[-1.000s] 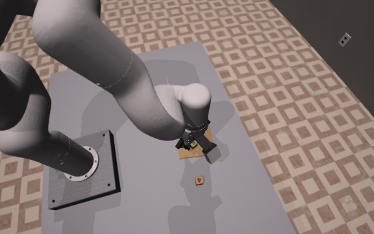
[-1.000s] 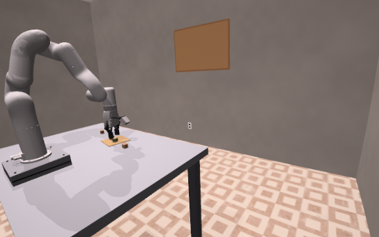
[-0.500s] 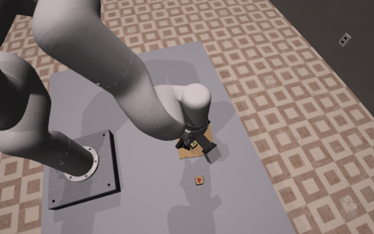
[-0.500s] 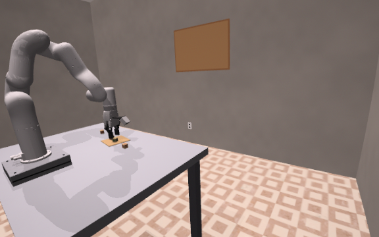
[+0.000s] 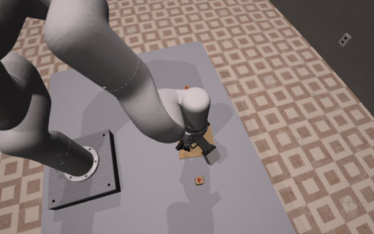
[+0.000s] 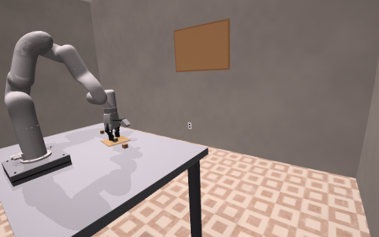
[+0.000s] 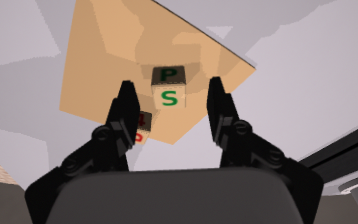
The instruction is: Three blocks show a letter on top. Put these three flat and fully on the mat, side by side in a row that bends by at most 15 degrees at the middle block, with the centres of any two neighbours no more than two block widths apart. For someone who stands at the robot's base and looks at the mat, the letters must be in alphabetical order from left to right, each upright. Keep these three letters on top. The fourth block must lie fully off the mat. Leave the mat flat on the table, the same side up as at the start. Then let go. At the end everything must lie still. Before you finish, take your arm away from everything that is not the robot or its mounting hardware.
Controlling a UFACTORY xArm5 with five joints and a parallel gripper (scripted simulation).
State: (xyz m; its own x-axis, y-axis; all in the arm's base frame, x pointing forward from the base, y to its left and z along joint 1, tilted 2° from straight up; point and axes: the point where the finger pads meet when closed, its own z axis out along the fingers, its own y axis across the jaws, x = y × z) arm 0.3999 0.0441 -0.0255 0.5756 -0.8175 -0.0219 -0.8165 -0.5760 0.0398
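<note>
The mat [image 5: 187, 155] [image 6: 108, 143] [image 7: 85, 75] lies on the table. A block [image 5: 193, 143] [image 6: 115, 139] [image 7: 169, 97] with green S on top and P on its side stands on it. My gripper [image 6: 114, 137] [image 7: 172, 92] is open, its fingers apart on either side of the S block, gripping nothing. A second block [image 7: 145, 121] stands by the mat's edge, a red 4 on its side; its top red letter is partly behind a finger. The K block [image 5: 187, 87] [image 6: 102, 131] lies off the mat. Another block [image 5: 199, 180] [image 6: 125, 145], seemingly showing a red 4, lies off the opposite side.
The robot's base plate [image 5: 109, 169] [image 6: 41, 169] is fixed at one side of the table [image 5: 148, 195] [image 6: 97, 184]. The arm hides part of the mat in the top view. A grey box [image 5: 211, 156] [image 6: 125, 122] juts out from the gripper's side.
</note>
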